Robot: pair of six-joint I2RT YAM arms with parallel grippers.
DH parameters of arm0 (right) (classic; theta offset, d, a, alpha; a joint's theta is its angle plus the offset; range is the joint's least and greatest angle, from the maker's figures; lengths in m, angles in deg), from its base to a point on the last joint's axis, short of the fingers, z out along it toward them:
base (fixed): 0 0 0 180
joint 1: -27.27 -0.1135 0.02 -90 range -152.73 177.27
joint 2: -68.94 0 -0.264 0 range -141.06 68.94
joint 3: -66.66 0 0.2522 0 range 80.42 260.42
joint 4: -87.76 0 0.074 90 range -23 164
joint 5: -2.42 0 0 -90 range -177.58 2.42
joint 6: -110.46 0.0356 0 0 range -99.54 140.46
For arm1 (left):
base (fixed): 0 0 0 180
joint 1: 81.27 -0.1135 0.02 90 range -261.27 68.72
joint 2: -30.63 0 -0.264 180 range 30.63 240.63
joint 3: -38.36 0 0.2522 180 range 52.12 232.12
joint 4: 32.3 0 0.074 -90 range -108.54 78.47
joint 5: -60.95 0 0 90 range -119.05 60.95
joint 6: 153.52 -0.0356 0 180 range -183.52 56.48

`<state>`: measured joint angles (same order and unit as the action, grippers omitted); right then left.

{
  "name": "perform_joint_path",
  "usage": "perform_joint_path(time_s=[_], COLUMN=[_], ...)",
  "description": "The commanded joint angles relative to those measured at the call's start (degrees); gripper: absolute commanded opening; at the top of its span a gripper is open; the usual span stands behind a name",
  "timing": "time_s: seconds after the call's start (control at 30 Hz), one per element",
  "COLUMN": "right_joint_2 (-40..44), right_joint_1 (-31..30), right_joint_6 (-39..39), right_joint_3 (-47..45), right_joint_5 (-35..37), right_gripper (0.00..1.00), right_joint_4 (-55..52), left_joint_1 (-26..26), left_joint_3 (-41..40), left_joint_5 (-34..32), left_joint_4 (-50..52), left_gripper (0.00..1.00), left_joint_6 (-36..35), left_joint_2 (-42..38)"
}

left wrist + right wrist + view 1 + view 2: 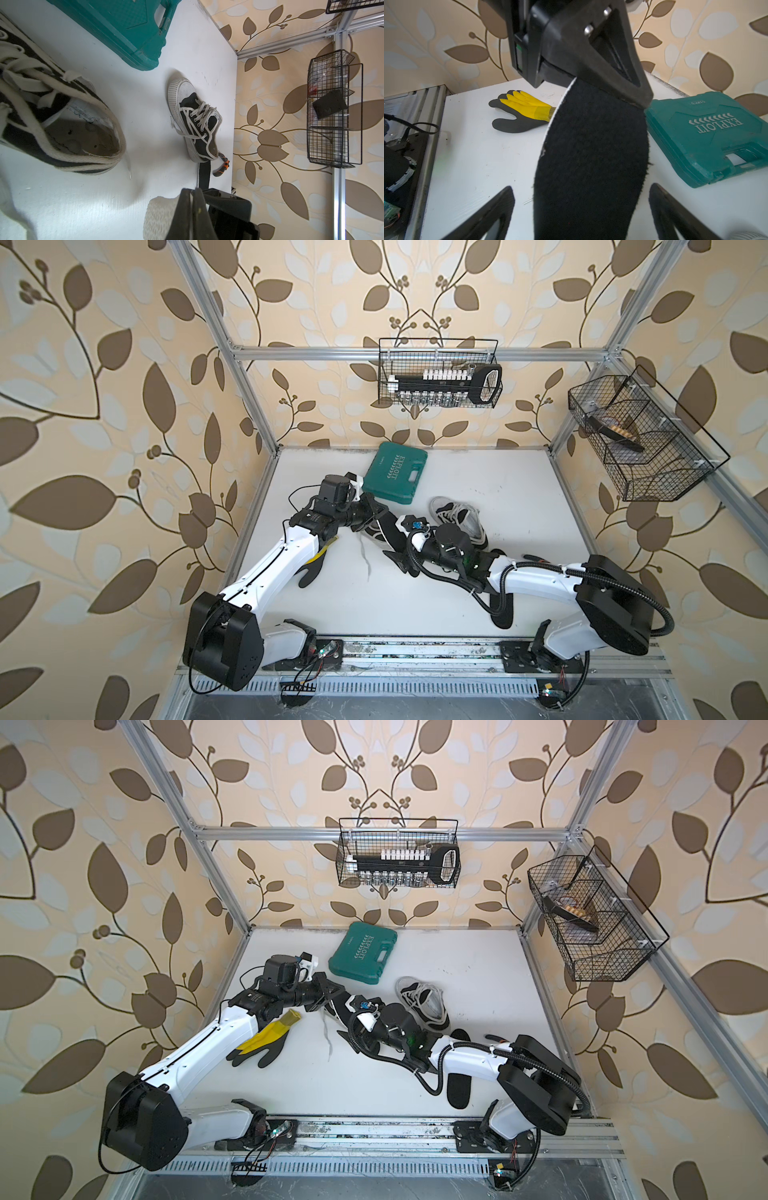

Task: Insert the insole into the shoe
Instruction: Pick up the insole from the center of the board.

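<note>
My left gripper is shut on one end of a black fuzzy insole with a white mesh underside. The insole hangs out from it over the table, a black strip in a top view. My right gripper is open. Its two fingers stand on either side of the insole's free end without touching it. A black-and-white shoe lies just under the grippers, its opening facing up. It is mostly hidden by the arms in both top views. A second matching shoe lies to the right.
A green tool case lies at the back. A yellow-and-black glove sits under the left arm, and another black insole lies under the right arm. Orange-handled pliers lie by the far shoe. Wire baskets hang on the walls.
</note>
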<state>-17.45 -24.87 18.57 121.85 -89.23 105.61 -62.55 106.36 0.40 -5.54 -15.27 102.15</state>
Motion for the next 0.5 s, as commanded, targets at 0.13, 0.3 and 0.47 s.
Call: perform_joint_path(time_s=[0.13,0.3,0.47], right_joint_2=[-2.94,-3.98,-5.94], right_joint_1=[3.22,5.5,5.66], right_joint_6=[3.03,3.7,4.19], right_joint_3=[1.68,2.87,4.77], right_joint_5=[-5.33,-12.8,-18.37], right_gripper=[0.99,0.99,0.99], right_joint_4=[3.31,2.92,2.29], left_joint_1=[0.1,0.06,0.0], left_joint_3=[2.01,1.12,0.68], left_joint_5=[0.08,0.95,1.32], left_joint_4=[0.83,0.3,-0.29], left_gripper=[0.0,0.0,0.0], left_joint_6=[-0.01,0.35,0.35], left_joint_2=[-2.53,-2.82,-2.37])
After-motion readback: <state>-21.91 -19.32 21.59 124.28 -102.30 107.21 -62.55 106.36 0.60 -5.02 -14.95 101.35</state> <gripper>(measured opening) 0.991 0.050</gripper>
